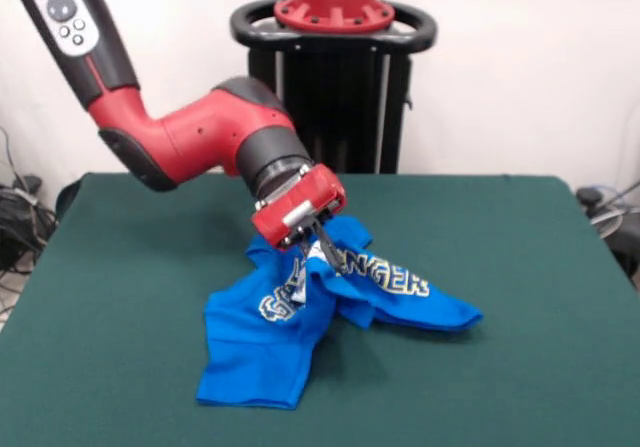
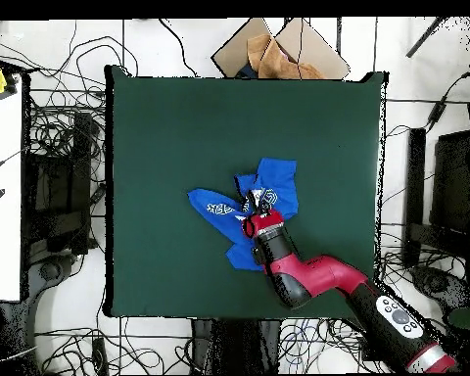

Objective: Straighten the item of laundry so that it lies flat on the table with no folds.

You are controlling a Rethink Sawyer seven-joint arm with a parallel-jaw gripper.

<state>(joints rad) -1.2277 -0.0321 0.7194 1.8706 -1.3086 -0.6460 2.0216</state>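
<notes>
The item of laundry [image 1: 270, 352] is a bright blue T-shirt, crumpled near the middle of the dark green table [image 1: 520, 297]. Its white lettering is broken up by folds. One part spreads toward the near edge and another stretches to the right. In the overhead view the shirt [image 2: 275, 186] lies bunched around the arm's tip. My gripper [image 1: 322, 250] reaches down into the middle of the shirt, shut on a raised fold of the cloth. From above, my gripper [image 2: 250, 208] sits over the shirt's middle, and the red wrist hides the cloth beneath it.
Bare green table [image 2: 161, 137] surrounds the shirt on all sides. The black pedestal [image 1: 335, 77] stands behind the far edge. A cardboard box [image 2: 278, 49] and many cables [image 2: 53, 127] lie on the floor off the table, beside a white bench [image 2: 2, 196].
</notes>
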